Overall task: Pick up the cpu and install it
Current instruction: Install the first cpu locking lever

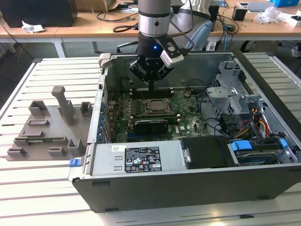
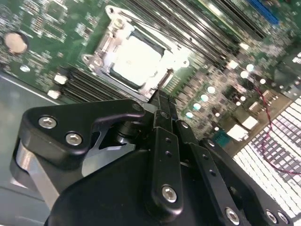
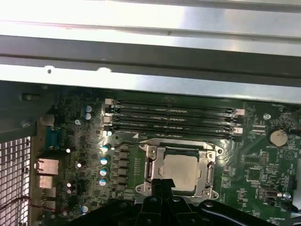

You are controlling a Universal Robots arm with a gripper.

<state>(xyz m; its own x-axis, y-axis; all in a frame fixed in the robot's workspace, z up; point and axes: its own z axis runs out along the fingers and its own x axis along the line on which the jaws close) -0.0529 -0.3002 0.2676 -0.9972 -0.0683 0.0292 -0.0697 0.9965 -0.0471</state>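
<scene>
So the grey fixture tray was seen at the exterior view's left on the slatted worktop, just beside the opened computer case. Further right, the cpu was found seated in the socket frame on the motherboard, with memory slots alongside it. The claw was moving above the memory slots beside the socket, fingers pinched together with nothing gripped; in both wrist views the cpu was shown just past the fingertips. The power supply was set near the case's front wall.
</scene>
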